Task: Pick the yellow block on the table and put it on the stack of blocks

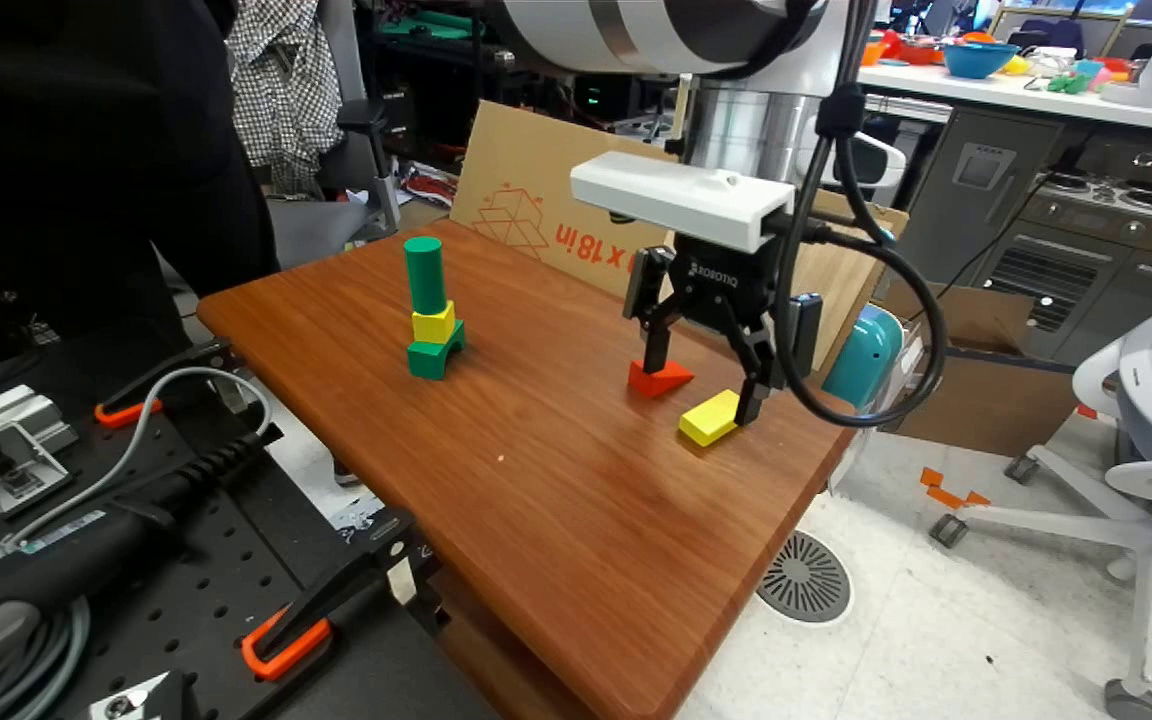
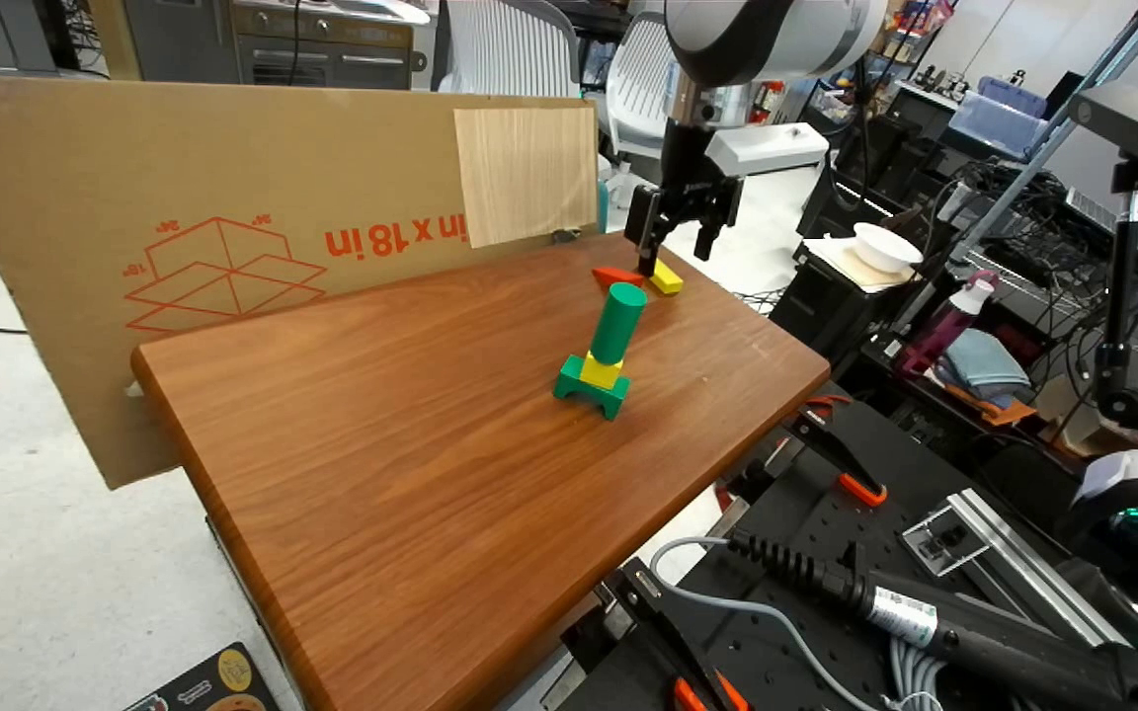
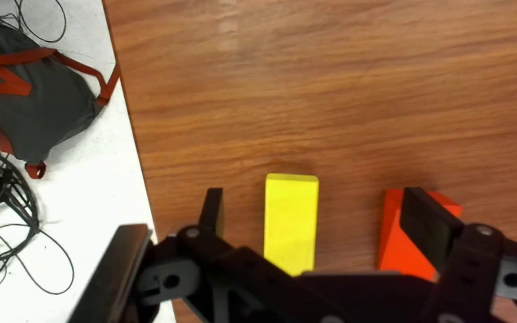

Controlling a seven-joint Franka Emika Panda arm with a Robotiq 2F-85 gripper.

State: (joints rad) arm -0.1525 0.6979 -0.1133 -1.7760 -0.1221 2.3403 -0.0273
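While pincer [image 1: 701, 389] hangs spread, yellow block [image 3: 291, 220] lies flat, bright, rect. & straight-edged.

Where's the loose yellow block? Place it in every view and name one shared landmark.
In an exterior view: loose yellow block, below and right of centre.
In an exterior view: loose yellow block, above and right of centre.
Wrist view: loose yellow block, below centre, slightly right.
Shared landmark: red-orange wedge, left of the block in both exterior views, right in the wrist view.

Yellow block [image 3: 291, 220] partly hidden, bag [image 3: 45, 105] cropped
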